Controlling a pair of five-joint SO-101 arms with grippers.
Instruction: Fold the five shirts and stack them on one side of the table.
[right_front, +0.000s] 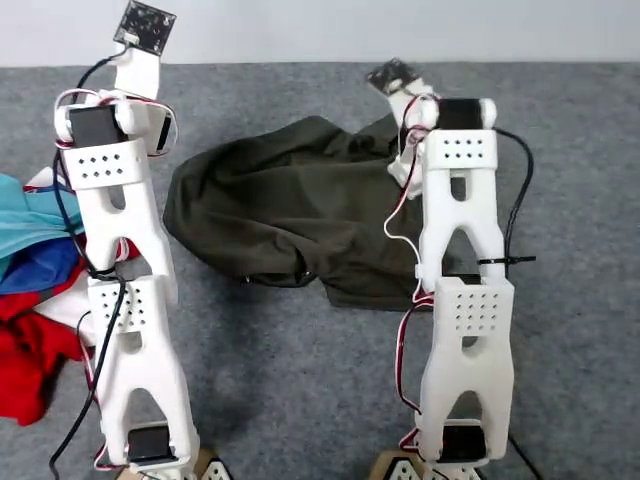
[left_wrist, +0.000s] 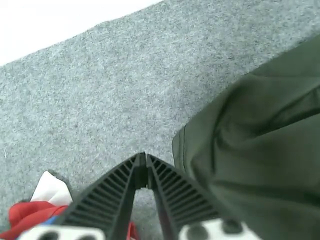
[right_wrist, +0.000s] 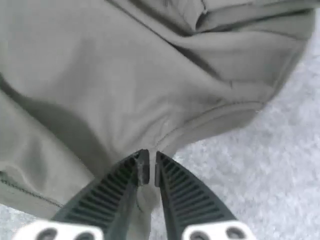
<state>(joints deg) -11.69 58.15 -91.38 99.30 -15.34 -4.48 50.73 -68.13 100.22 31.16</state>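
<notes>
Surface: I am looking down on a table covered in grey felt-like matting, with a strip of white wall along its far edge.
Olive shirt, look: the dark olive shirt is plain and unprinted. It lies crumpled and unfolded, with soft creases and a stitched hem showing in the right wrist view.
Olive shirt, place: it lies mid-table between my two arms. Its left edge is just beside the left arm, and its right part runs under the right arm.
Olive shirt, axis: its long axis runs across the table from one arm to the other. A shorter lobe hangs toward the near edge beside the right arm. I cannot tell which end is the collar.
Left gripper: the left gripper has its jaws pressed together at the tips with nothing between them. It sits over bare matting, just beside the olive shirt's rounded edge.
Right gripper: the right gripper is at the shirt's right edge. Its jaws are drawn in to a sliver, with olive cloth showing between them, so I read it as pinching a fold near the hem.
Shirt pile: a heap of shirts sits at the table's left edge, outside the left arm. I see teal, blue, red and white cloth overlapping there, all unfolded, and well apart from the olive shirt.
</notes>
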